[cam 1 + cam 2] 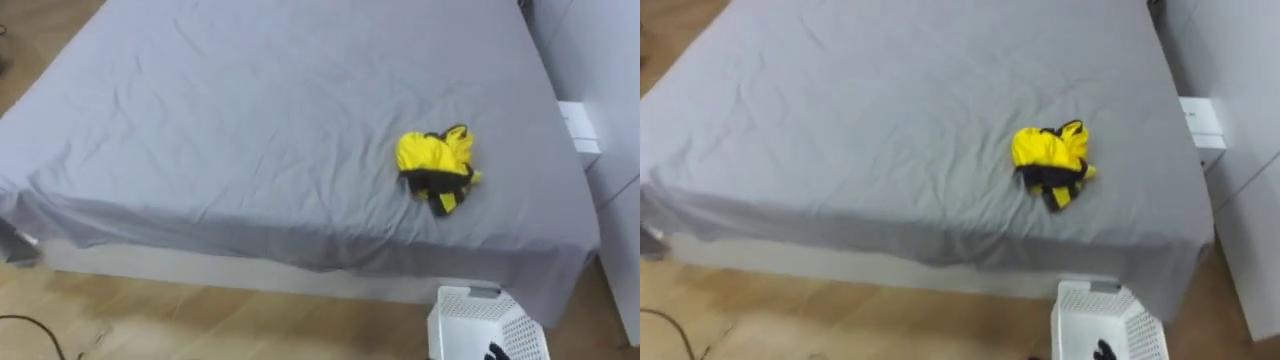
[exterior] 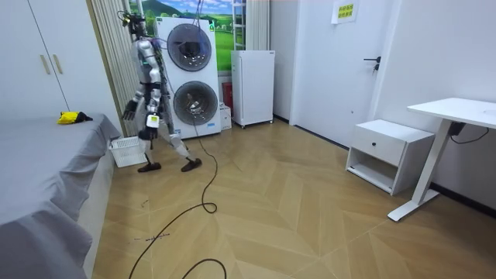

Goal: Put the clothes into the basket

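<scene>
Room view shows each robot hand (image 2: pixel 130 109) hanging low beside the bed (image 1: pixel 250 120), too small to tell if spread; yellow clothes (image 1: pixel 435 160) lie on the bed, the white basket (image 1: pixel 480 312) just beside it.

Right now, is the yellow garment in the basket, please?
Out: the yellow garment lies bunched on the grey bed; the white basket is apart from it, beside the bed.

A bed (image 1: pixel 250 120) with a grey sheet stands on a herringbone wood floor (image 2: pixel 294 201), beside a white wardrobe (image 2: pixel 39 62). At the far wall are stacked washers (image 2: pixel 190 77) and a white fridge (image 2: pixel 253 85). On the room view's right are a door (image 2: pixel 345 77), a low cabinet (image 2: pixel 387 151) and a white desk (image 2: pixel 457 112).
</scene>
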{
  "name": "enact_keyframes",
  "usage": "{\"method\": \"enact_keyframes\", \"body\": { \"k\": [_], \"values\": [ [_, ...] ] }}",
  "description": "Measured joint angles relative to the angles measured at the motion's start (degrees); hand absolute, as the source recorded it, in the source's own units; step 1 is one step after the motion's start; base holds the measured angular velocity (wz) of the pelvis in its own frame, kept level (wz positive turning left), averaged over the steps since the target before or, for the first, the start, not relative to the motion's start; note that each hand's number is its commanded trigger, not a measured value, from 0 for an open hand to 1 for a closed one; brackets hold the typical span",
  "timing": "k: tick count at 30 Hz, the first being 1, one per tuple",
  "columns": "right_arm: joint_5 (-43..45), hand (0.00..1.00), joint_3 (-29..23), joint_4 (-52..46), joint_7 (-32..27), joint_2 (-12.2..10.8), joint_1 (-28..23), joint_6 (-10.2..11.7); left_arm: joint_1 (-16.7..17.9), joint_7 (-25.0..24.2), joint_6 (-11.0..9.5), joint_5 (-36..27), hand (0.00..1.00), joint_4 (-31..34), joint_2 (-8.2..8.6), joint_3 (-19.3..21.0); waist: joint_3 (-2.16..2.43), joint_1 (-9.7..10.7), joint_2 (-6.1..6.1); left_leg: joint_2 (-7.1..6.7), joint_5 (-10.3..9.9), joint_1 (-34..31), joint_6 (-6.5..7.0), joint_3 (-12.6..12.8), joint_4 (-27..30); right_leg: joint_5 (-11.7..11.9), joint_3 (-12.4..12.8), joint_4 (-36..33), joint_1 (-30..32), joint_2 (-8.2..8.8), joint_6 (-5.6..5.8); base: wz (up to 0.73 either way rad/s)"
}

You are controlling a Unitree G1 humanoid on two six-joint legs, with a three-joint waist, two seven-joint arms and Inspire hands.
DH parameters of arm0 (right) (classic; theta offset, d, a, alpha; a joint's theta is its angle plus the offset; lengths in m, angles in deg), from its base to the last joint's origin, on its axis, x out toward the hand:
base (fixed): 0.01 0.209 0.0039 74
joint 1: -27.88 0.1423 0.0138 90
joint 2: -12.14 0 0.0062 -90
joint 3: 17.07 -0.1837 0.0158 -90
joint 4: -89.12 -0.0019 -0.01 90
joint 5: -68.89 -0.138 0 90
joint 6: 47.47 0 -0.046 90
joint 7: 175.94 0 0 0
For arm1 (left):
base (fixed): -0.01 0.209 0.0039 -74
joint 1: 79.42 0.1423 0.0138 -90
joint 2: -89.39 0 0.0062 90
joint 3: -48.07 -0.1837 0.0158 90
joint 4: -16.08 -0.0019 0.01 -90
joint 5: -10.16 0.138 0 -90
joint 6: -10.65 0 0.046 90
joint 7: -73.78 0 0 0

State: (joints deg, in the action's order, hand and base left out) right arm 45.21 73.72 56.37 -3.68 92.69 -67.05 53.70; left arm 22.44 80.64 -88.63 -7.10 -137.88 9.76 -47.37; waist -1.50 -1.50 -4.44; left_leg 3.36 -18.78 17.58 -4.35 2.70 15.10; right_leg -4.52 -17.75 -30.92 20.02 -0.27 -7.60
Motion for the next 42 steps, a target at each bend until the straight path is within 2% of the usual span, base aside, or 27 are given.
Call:
{"method": "enact_keyframes", "body": {
  "k": [1,2,3,4,5,6,7,8,9,10,11,12,13,14,15,16,17,18,19,21,25,32,35,37,39,42],
  "values": [
    [-0.4,0.0,0.2,-1.88,-0.71,0.04,0.05,-0.18,1.99,-0.19,-0.62,-0.02,0.0,1.11,-0.73,0.9,0.51,-0.84,0.8,0.12,0.19,-0.29,0.05,-0.08,4.7,-1.7,-1.32,1.12,0.82,-1.0,0.35,-0.44],
    [-0.47,0.0,0.26,-2.87,-0.94,-0.24,0.27,-0.15,3.04,-0.18,-0.91,-0.01,0.0,1.42,-1.39,1.48,1.21,-1.67,0.98,-0.17,0.04,-1.28,-0.16,0.82,8.16,-1.72,-1.49,3.7,0.14,-1.48,-2.03,-0.82],
    [-0.01,0.0,0.13,-3.59,-1.34,0.27,1.74,-0.16,4.29,-0.18,-0.84,-0.03,0.0,0.86,-1.67,2.81,0.82,-2.45,0.17,1.36,0.41,-3.58,-0.53,1.25,16.26,-2.54,-2.39,3.32,-1.75,-3.23,-3.05,-0.64],
    [0.57,0.0,0.12,-3.72,-1.88,0.44,2.93,-0.16,5.25,0.09,-0.73,0.01,0.0,0.72,-2.04,4.25,0.63,-2.0,0.21,2.45,3.48,-6.19,-1.04,1.21,23.49,-4.18,-2.86,4.2,-3.86,-3.97,-3.22,-0.34],
    [0.77,0.0,0.11,-3.89,-2.19,0.48,3.28,-0.16,5.51,0.34,-0.74,0.01,0.0,0.62,-2.3,4.63,0.54,-1.73,0.43,2.9,4.36,-7.42,-0.96,1.27,26.11,-4.82,-2.77,4.72,-4.93,-4.09,-3.13,0.22],
    [1.3,0.0,-0.16,-4.34,-3.34,0.7,3.53,-0.17,5.44,0.57,-0.75,0.01,0.0,0.0,-2.87,4.81,0.44,-1.29,1.13,3.52,4.07,-11.15,-0.96,1.3,30.79,-5.72,-2.55,6.19,-6.9,-4.12,-2.93,0.41],
    [1.71,0.0,-0.59,-4.34,-4.27,0.87,4.0,-0.32,5.43,1.07,-0.63,0.19,0.0,-0.21,-3.02,4.77,0.39,-0.71,1.62,4.41,3.51,-14.62,-0.34,2.13,33.52,-5.74,-2.32,7.68,-8.69,-4.14,-2.78,0.39],
    [1.69,0.0,-0.93,-4.33,-4.79,0.87,4.34,-0.54,5.47,1.49,-0.53,0.12,0.0,-0.29,-3.02,4.77,0.34,-0.66,1.89,4.8,3.15,-16.38,-0.17,2.67,34.2,-5.82,-1.74,8.35,-9.54,-4.15,-2.57,0.21],
    [1.68,0.0,-1.08,-4.37,-6.03,0.96,4.95,-1.14,5.66,1.75,-0.29,0.06,0.0,-0.39,-2.99,4.79,0.21,-1.1,2.53,5.2,2.34,-19.29,0.54,3.74,34.62,-5.99,-0.29,9.28,-10.87,-4.12,-2.16,-0.03],
    [1.7,0.0,-1.15,-4.32,-6.85,1.1,5.4,-1.29,6.08,1.77,0.23,0.25,0.0,-0.19,-2.91,4.79,0.29,-1.96,2.75,5.3,1.32,-22.16,0.81,3.6,34.29,-6.38,0.39,10.56,-12.41,-4.01,-2.14,-0.1],
    [1.81,0.0,-1.16,-4.15,-7.29,1.15,5.77,-1.32,6.21,1.83,0.56,0.61,0.0,-0.19,-2.89,4.81,0.14,-2.03,3.05,5.19,0.89,-23.63,0.91,3.1,33.93,-6.44,0.45,11.22,-13.11,-3.9,-1.91,-0.09],
    [1.98,0.0,-1.51,-4.28,-8.44,1.18,6.56,-1.7,6.4,2.12,1.07,1.43,0.0,-0.13,-2.89,4.79,0.3,-2.11,3.17,4.82,-0.08,-26.54,1.18,2.37,31.56,-6.8,1.48,11.47,-13.66,-3.49,-1.36,-0.03],
    [2.4,0.0,-2.34,-4.3,-9.61,1.34,7.64,-2.24,6.6,2.52,1.73,2.35,0.0,-0.12,-2.81,4.78,0.27,-2.3,3.74,4.17,-0.18,-28.98,1.34,2.2,27.01,-7.08,2.34,11.39,-13.75,-2.95,-0.84,-0.1],
    [2.8,0.0,-2.54,-4.31,-10.35,1.51,8.28,-2.53,6.78,2.58,1.92,2.45,0.0,-0.14,-2.73,4.81,0.46,-2.6,3.6,3.86,-0.16,-29.85,1.37,1.96,24.02,-7.22,3.07,11.19,-13.71,-2.64,-0.6,-0.38],
    [3.36,0.0,-2.75,-4.38,-11.67,2.07,9.43,-2.51,7.09,2.6,2.24,3.24,0.0,-0.22,-2.49,4.79,0.5,-3.7,3.55,3.19,0.6,-31.11,1.1,1.83,17.29,-7.23,4.32,11.2,-13.28,-2.37,-0.09,-0.65],
    [3.5,0.0,-2.63,-4.33,-12.89,2.39,10.59,-2.51,7.58,2.58,2.61,3.56,0.0,-0.38,-2.34,4.9,0.8,-4.73,3.02,2.92,5.15,-31.67,1.64,1.42,12.61,-7.16,5.41,11.06,-13.14,-2.03,0.79,-0.73],
    [3.82,0.0,-2.62,-4.41,-13.37,2.38,10.86,-2.51,7.95,2.57,2.88,3.81,0.0,-0.53,-2.3,5.07,1.25,-5.03,2.77,2.58,6.59,-31.26,2.14,1.52,11.33,-7.14,6.22,11.2,-13.12,-1.97,1.63,-0.48],
    [5.93,0.0,-2.56,-4.55,-14.5,2.27,11.32,-2.52,7.95,2.56,3.0,4.31,0.0,-1.27,-2.49,5.31,1.72,-4.89,3.16,1.29,7.26,-30.08,2.58,1.66,9.08,-7.17,6.64,11.42,-13.08,-1.1,2.15,-0.09],
    [7.63,0.0,-2.66,-4.61,-16.05,2.63,11.9,-2.48,7.42,2.42,3.15,5.07,0.0,-1.57,-2.69,5.22,1.44,-4.71,3.59,0.03,8.38,-29.03,3.6,1.72,7.02,-7.22,6.8,11.54,-13.13,-0.58,2.66,0.05],
    [8.63,0.0,-2.65,-4.61,-18.62,3.17,13.02,-2.33,6.85,2.02,3.94,7.12,0.0,-1.76,-2.67,5.17,1.44,-4.99,3.73,-1.06,9.13,-28.23,4.2,1.83,5.06,-6.94,6.77,12.25,-13.27,0.39,3.15,0.0],
    [11.36,0.0,-2.62,-4.35,-22.32,3.45,17.75,-2.23,3.35,1.0,6.16,10.23,0.0,-2.71,-3.08,5.19,0.59,-5.19,3.92,-1.74,9.37,-29.06,4.37,1.86,4.01,-7.07,6.58,13.69,-12.55,0.94,3.47,0.02],
    [17.95,0.0,-1.88,-2.77,-24.03,4.63,24.61,-2.21,-3.55,-0.01,7.8,10.26,0.0,-5.39,-3.23,5.07,0.46,-6.81,4.13,-1.97,9.73,-33.03,4.43,1.53,3.18,-6.58,5.71,14.15,-9.07,0.98,3.52,0.05],
    [19.6,0.0,-0.51,0.89,-24.02,5.18,28.63,-2.54,-5.39,-0.15,8.36,10.13,0.0,-5.59,-3.72,4.41,0.1,-7.23,4.73,-2.02,9.83,-35.27,4.37,0.68,3.12,-6.56,4.93,14.22,-7.19,1.01,3.5,0.12],
    [19.75,0.0,2.41,3.59,-23.67,6.69,30.65,-3.39,-7.28,-0.25,9.07,9.95,0.0,-6.71,-4.59,1.97,-0.25,-8.41,5.04,-2.06,9.87,-36.4,4.34,0.3,3.29,-6.53,3.99,14.3,-6.51,1.08,3.44,0.15],
    [20.6,0.0,2.99,5.25,-23.36,7.34,32.33,-3.9,-8.05,-0.36,9.22,10.02,0.0,-7.32,-4.82,1.13,-0.44,-9.79,5.08,-2.06,9.87,-37.19,4.34,0.31,3.39,-6.53,3.06,14.32,-5.73,1.22,3.44,0.05],
    [22.83,0.0,3.01,8.9,-23.35,7.94,35.21,-5.14,-8.43,-0.94,9.74,10.33,0.0,-7.45,-5.08,0.73,-0.76,-10.53,4.65,-2.14,9.89,-39.34,4.36,-0.52,4.07,-6.53,1.8,14.22,-4.45,1.34,3.44,0.16]
  ]
}}
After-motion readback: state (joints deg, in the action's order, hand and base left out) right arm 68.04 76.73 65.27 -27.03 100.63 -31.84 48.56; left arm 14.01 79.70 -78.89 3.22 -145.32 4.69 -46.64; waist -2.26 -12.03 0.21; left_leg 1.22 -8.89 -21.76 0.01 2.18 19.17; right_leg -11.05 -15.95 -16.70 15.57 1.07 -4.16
